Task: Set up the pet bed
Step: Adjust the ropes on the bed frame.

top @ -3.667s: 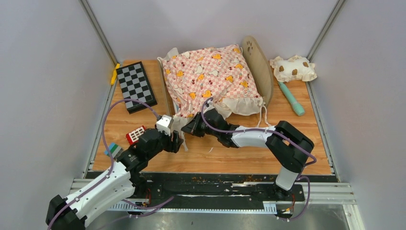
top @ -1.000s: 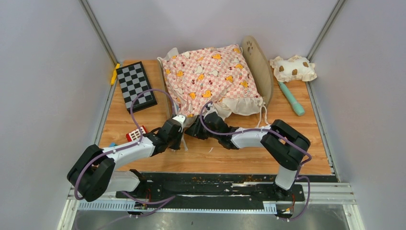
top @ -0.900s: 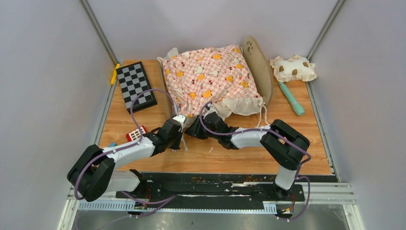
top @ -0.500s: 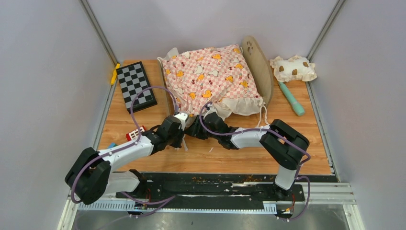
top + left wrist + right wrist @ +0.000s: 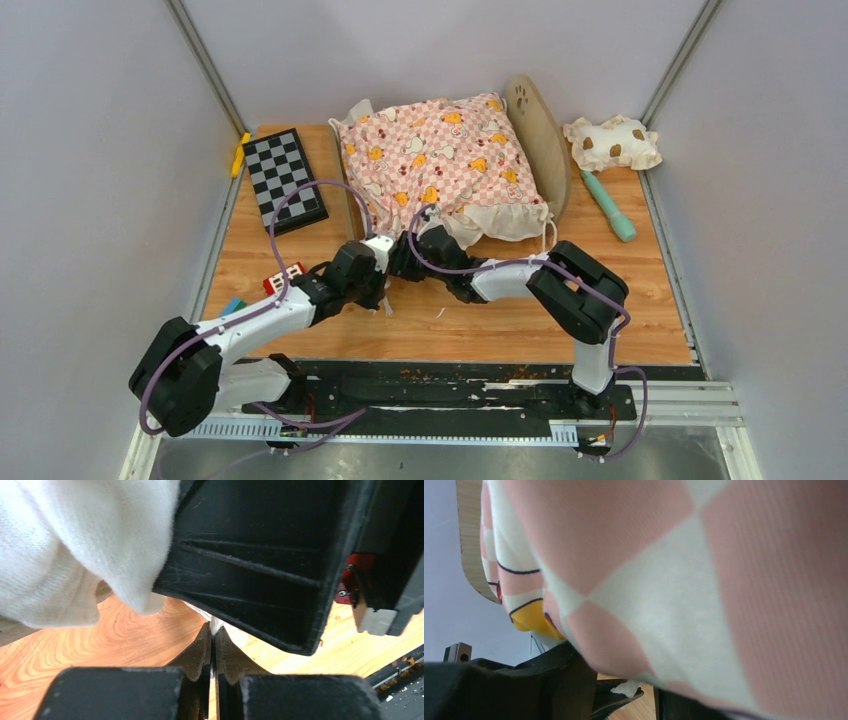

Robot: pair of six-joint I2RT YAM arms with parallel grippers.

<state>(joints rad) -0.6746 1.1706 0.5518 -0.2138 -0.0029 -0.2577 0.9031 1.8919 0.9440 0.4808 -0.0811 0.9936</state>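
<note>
The pet bed (image 5: 541,142) stands at the back of the table. Its light-wood headboard with the paw cutout shows; the striped base is hidden under the pink checkered cushion (image 5: 430,165). My left gripper (image 5: 384,268) is at the cushion's near left corner, shut on a thin white strip of the cushion's trim (image 5: 215,626). My right gripper (image 5: 404,254) sits tip to tip with it under the cushion's edge. In the right wrist view its fingers (image 5: 569,680) stand apart, with cushion fabric (image 5: 699,580) draped over them.
A cream spotted pillow (image 5: 612,142) and a teal tool (image 5: 610,206) lie at the back right. A chessboard (image 5: 285,180) and a yellow item (image 5: 240,155) lie at the back left. A red toy (image 5: 283,280) sits by the left arm.
My left gripper has shut on the white strip and moved down. The right gripper's jaws have widened.
</note>
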